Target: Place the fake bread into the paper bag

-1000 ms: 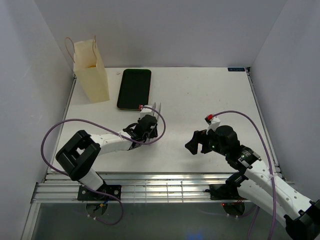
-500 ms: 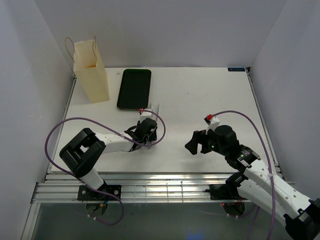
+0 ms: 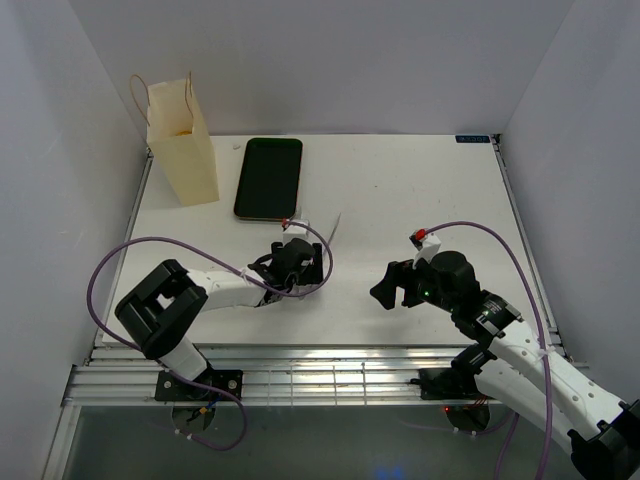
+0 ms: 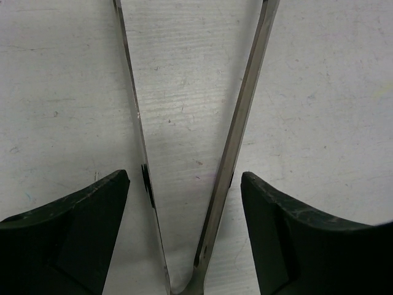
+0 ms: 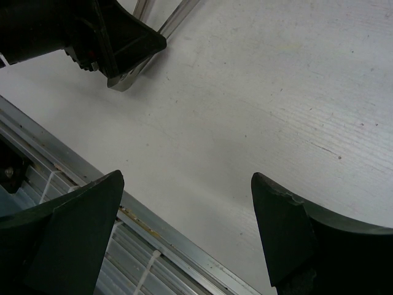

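Note:
The paper bag stands upright at the far left corner of the table. No fake bread shows on the table; a small orange patch sits in the bag's mouth, and I cannot tell what it is. Metal tongs lie on the table with their arms spread in a V. My left gripper straddles their hinged end, open, with both black fingers clear of the metal arms. In the top view it is near the table's middle. My right gripper hovers open and empty over the near edge.
A black rectangular tray lies empty beside the bag. The metal rail of the table's near edge runs under the right gripper. White walls enclose the table on three sides.
The left gripper's jaws have opened wide, and the tongs' arms have sprung apart. The left wrist shifted slightly. The right arm has not moved.

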